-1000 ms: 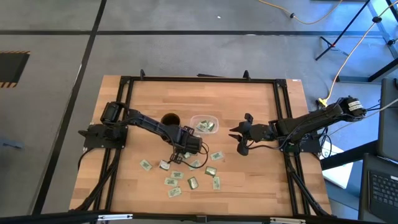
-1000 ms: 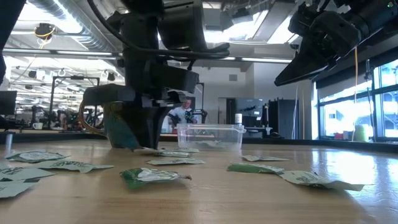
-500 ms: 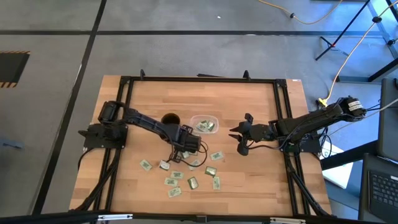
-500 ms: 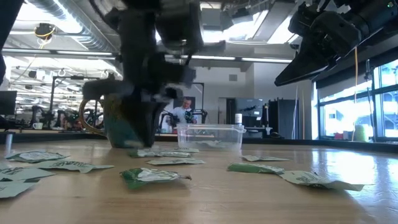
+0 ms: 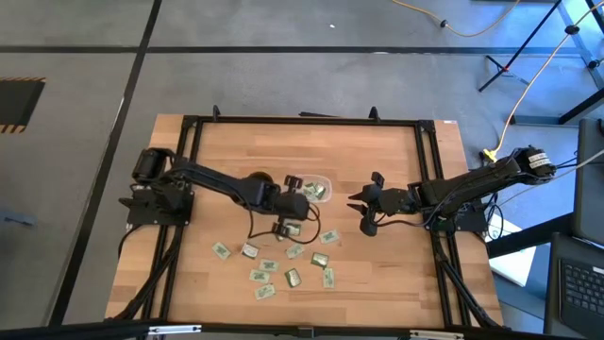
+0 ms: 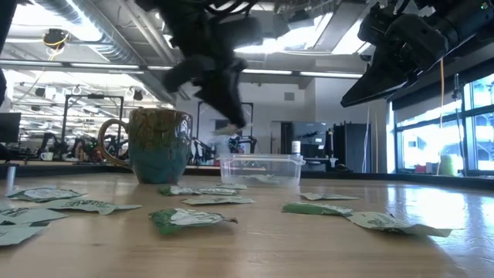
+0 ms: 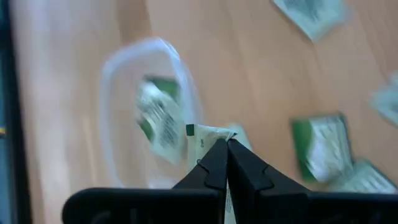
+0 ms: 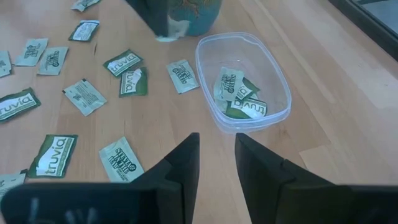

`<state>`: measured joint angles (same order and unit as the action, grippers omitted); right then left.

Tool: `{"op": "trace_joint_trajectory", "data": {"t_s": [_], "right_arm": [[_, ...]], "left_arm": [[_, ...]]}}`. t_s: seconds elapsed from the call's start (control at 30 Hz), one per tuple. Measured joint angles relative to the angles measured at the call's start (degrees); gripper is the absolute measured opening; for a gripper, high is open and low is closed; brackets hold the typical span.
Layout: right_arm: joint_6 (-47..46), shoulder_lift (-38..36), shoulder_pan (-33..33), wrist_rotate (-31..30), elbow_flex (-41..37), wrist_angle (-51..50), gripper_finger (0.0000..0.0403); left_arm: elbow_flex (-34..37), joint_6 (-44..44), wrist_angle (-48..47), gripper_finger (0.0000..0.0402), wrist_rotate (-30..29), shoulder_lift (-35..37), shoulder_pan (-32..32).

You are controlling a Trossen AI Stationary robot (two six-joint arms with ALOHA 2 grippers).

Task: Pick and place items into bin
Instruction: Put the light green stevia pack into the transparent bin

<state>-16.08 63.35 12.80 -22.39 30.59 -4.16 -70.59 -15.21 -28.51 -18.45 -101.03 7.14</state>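
My left gripper hangs above the table beside the clear bin, shut on one small white-and-green packet. That packet also shows in the right wrist view, in front of the mug. The bin rests on its flat bottom and holds a few packets. Several more packets lie flat on the wood toward the near edge. My right gripper waits open to the bin's right, clear of the table. My left gripper pinches the packet between its two fingertips; a white corner with a green mark sticks out past the tips. The fingers slant downward from the table's left side. The packet is lifted clear of the table.
A brown-and-teal mug stands just left of the bin. Loose packets cover the middle and near part of the table. A black frame rims the tabletop. Bare wood lies along the far edge and the left side.
My left gripper has shut on a packet among those lying on the table. It has then risen, tipped toward level and moved toward the far edge and the bin. The packet has come up clear of the table. The right arm has kept still.
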Motion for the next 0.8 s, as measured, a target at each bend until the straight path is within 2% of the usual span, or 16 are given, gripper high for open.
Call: {"op": "trace_joint_trajectory", "data": {"t_s": [0.17, 0.5, 0.8], "right_arm": [[-0.1, 0.0, 0.0, 0.0, 0.0, 0.0, 0.0106], [0.0, 0.0, 0.0, 0.0, 0.0, -0.1, 0.0106], [0.0, 0.0, 0.0, 0.0, 0.0, -0.1, 0.0106]], "left_arm": [[-0.1, -1.5, 7.2, 0.0002, -1.5, -1.2, -2.2], [-0.1, -5.0, 7.6, 0.0003, -3.1, -5.7, -5.7], [-0.1, -5.5, 7.8, 0.0006, -2.8, -6.0, -6.5]]}}
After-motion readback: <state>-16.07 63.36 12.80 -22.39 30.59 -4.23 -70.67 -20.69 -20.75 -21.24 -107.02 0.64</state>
